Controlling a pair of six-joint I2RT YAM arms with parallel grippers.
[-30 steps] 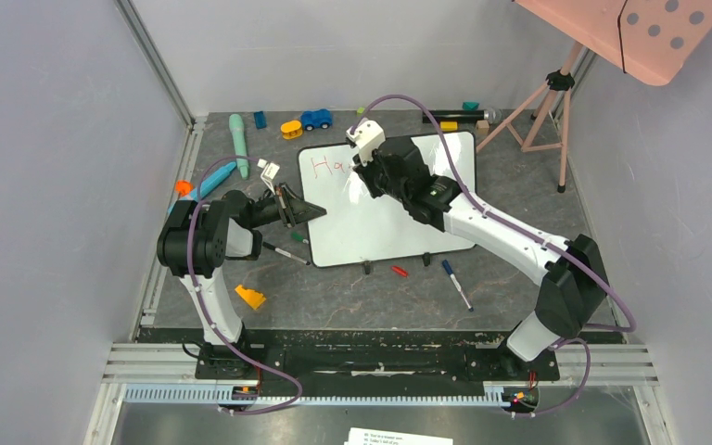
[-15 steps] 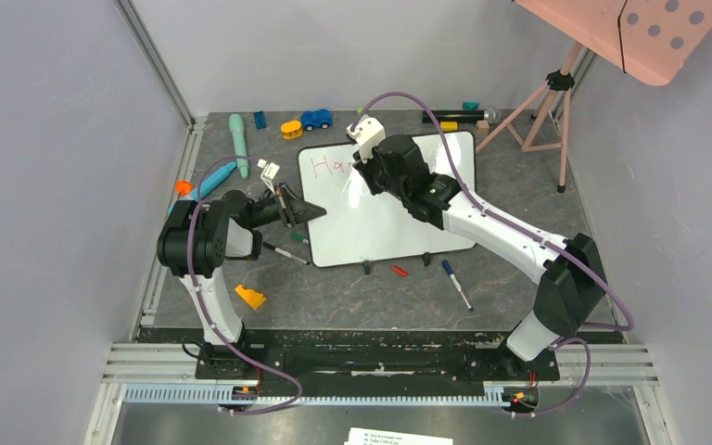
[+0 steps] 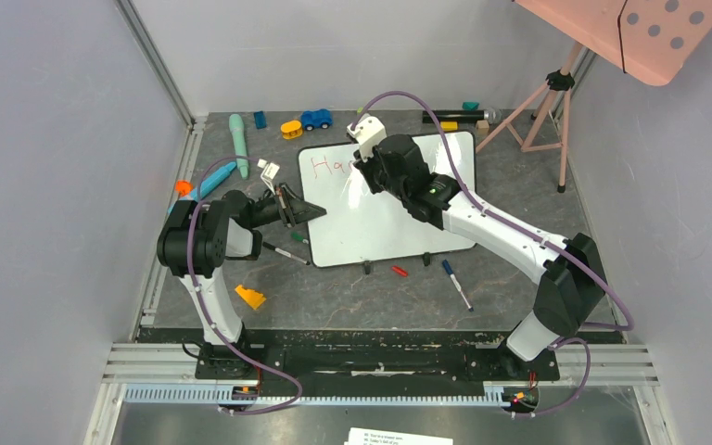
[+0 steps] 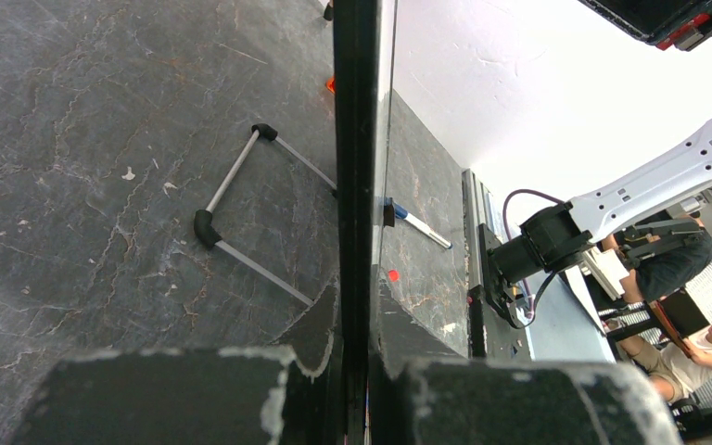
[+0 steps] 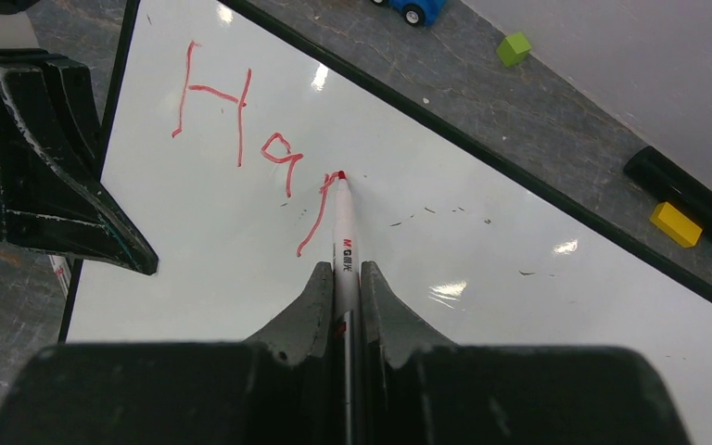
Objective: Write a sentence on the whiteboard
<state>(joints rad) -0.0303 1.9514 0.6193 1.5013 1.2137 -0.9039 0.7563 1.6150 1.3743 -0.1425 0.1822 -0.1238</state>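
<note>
Right gripper clamps one marker, tip on whiteboard; left gripper pinches its rim (sentence: two letters, one stroke).

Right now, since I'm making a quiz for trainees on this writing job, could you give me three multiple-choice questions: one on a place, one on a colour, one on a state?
1. Where is the tip of the marker?
A. On the whiteboard, at the end of the writing
B. On the pink panel
C. Tucked inside a cap

2. What colour is the writing?
A. Blue
B. Black
C. Red

3. What is the left gripper doing?
A. Hanging open in the air
B. Shut on the edge of the whiteboard
C. Holding a second marker

Answers: 1 A, the right wrist view shows the red tip touching the board at the last stroke. 2 C, the letters are red. 3 B, the left wrist view shows it closed on either side of the board's black rim.
</note>
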